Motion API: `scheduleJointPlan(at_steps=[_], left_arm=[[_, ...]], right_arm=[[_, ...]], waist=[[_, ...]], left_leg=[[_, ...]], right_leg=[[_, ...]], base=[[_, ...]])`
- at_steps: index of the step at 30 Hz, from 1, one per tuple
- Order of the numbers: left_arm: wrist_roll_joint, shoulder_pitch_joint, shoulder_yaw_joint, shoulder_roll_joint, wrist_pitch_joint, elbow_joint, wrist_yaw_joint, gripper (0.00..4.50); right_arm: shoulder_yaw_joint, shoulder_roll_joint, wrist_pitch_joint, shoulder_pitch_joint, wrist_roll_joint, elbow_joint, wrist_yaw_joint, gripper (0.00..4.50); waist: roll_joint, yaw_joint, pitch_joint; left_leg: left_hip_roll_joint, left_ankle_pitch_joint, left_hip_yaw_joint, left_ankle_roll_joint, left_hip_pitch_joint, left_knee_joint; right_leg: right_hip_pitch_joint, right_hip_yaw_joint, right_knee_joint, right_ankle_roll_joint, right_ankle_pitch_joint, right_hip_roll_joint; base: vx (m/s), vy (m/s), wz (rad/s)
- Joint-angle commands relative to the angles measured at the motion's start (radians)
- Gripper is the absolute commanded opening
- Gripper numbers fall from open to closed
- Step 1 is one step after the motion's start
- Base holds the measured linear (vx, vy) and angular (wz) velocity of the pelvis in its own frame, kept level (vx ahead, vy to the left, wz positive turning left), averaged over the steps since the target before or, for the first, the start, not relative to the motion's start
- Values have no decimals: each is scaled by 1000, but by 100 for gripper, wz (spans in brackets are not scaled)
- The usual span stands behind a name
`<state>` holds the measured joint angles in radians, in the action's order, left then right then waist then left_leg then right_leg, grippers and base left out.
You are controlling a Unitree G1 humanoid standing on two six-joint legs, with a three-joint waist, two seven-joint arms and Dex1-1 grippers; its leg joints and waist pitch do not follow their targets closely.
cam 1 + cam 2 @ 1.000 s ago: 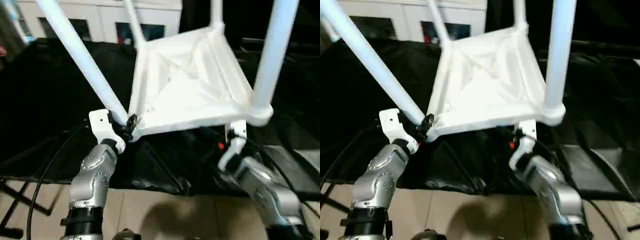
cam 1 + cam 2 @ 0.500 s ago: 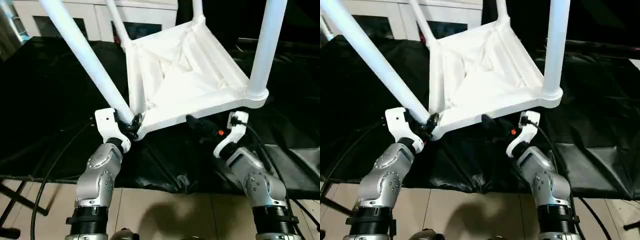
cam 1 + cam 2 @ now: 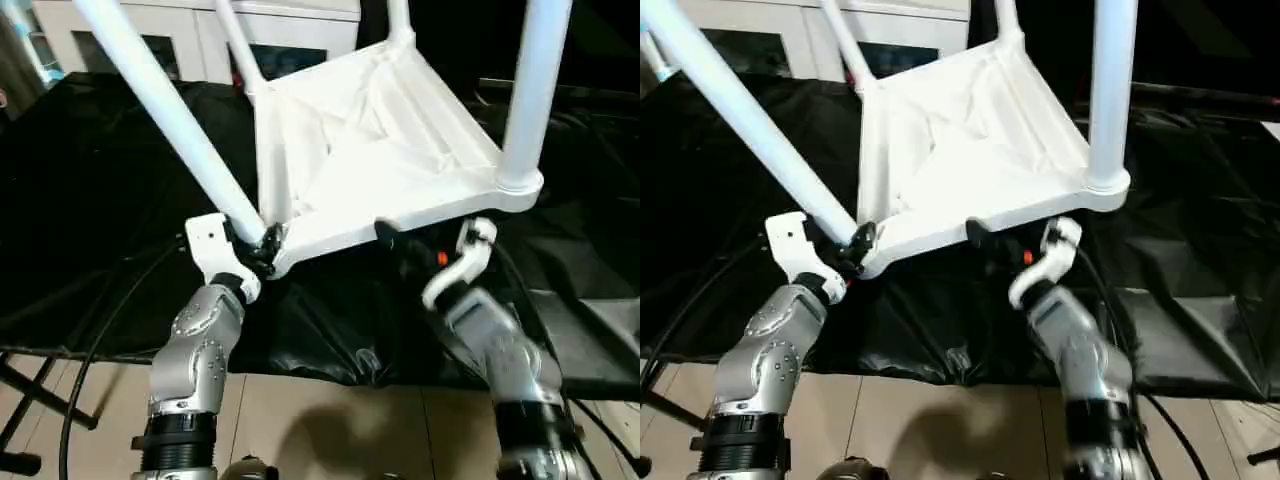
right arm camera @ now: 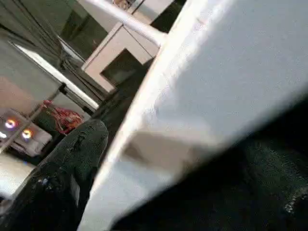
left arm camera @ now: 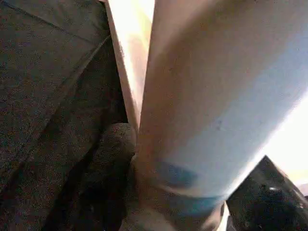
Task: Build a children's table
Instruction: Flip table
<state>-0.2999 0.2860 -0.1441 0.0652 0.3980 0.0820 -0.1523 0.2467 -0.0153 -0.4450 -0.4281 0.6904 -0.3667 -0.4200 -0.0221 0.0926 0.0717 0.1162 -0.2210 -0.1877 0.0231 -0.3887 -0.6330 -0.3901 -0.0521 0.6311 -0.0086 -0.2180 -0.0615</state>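
The white children's table (image 3: 370, 140) is upside down and tilted above the black cover, its ribbed underside facing me and its legs pointing up. My left gripper (image 3: 262, 247) is shut on the near-left leg (image 3: 170, 110) right at its corner socket. In the left wrist view that leg (image 5: 211, 96) sits between the black fingers (image 5: 113, 144). My right gripper (image 3: 400, 242) is open at the top's near rim, left of the near-right leg (image 3: 530, 90). One of its fingers (image 4: 72, 159) lies beside the rim (image 4: 192, 96) without gripping it.
The black-covered work table (image 3: 100, 200) lies under everything, its front edge near my forearms. White cabinets (image 3: 200, 40) stand behind it. A black cable (image 3: 100, 340) hangs by my left arm, above the tiled floor (image 3: 300, 420).
My right gripper has turned and shifted slightly at the near rim, and its forearm is still moving. The left gripper keeps its hold on the leg.
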Motion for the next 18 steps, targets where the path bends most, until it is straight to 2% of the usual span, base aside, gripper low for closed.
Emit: scheduleJointPlan(at_steps=[1,3,4,5,7,9,11,12,14,15,16,17,18], left_arm=[[-88,10,27,28,18,-48,-63,250],[-89,7,32,23,28,-53,-70,250],[-90,4,35,21,33,-56,-73,250],[-90,4,35,21,33,-56,-73,250],[-92,-6,47,14,53,-67,-86,250],[-85,-26,82,2,84,-84,-113,250],[-83,-32,92,3,92,-92,-120,250],[-80,-36,95,5,96,-98,-123,250],[-78,-37,96,5,98,-101,-124,250],[-77,-37,94,6,97,-101,-124,250],[-78,-36,89,6,95,-99,-120,250],[-79,-35,85,6,94,-99,-118,250],[-79,-35,83,6,94,-99,-116,250]], right_arm=[[34,7,23,-38,23,-67,11,450],[46,10,35,-68,25,-114,14,450],[56,12,42,-83,28,-137,16,450],[56,12,42,-83,28,-137,16,450],[85,17,60,-120,39,-192,21,450],[136,15,81,-175,66,-275,37,450],[148,14,87,-192,75,-298,27,450],[156,11,96,-209,76,-322,18,421],[160,9,102,-218,74,-337,13,414],[168,8,104,-225,79,-348,11,414],[175,5,114,-230,76,-363,9,409],[180,3,116,-233,77,-371,4,388],[182,2,117,-234,77,-375,1,376]], waist=[[-11,5,-79],[-10,8,-80],[-14,11,-81],[-12,12,-81],[-14,18,-82],[-16,17,-84],[-15,20,-83],[-18,18,-84],[-18,18,-82],[-23,17,-81],[-21,18,-82],[-26,17,-80],[-23,18,-80]], left_leg=[[119,68,47,109,24,72],[120,75,47,109,24,71],[120,84,47,113,24,71],[120,89,47,114,24,71],[119,99,45,124,22,68],[119,93,44,122,21,69],[118,89,41,122,22,67],[119,96,40,126,20,67],[117,85,38,131,18,65],[117,76,37,131,19,66],[117,71,37,129,18,66],[117,59,35,126,18,66],[118,48,34,120,19,67]], right_leg=[[43,56,-50,-301,79,-120],[43,55,-48,-302,86,-119],[43,55,-45,-302,101,-118],[44,54,-44,-304,105,-119],[42,54,-41,-306,117,-120],[43,53,-40,-309,100,-121],[41,53,-42,-305,92,-120],[42,53,-39,-305,104,-120],[41,54,-42,-308,91,-120],[41,54,-44,-306,78,-120],[41,54,-44,-305,68,-121],[41,54,-47,-302,47,-121],[39,55,-48,-296,27,-119]], base=[[0,0,0],[0,0,0],[0,0,0],[0,0,0],[0,0,0],[0,0,0],[0,0,0],[0,0,0],[0,0,0],[0,0,0],[0,0,0],[0,0,0],[0,0,0]])
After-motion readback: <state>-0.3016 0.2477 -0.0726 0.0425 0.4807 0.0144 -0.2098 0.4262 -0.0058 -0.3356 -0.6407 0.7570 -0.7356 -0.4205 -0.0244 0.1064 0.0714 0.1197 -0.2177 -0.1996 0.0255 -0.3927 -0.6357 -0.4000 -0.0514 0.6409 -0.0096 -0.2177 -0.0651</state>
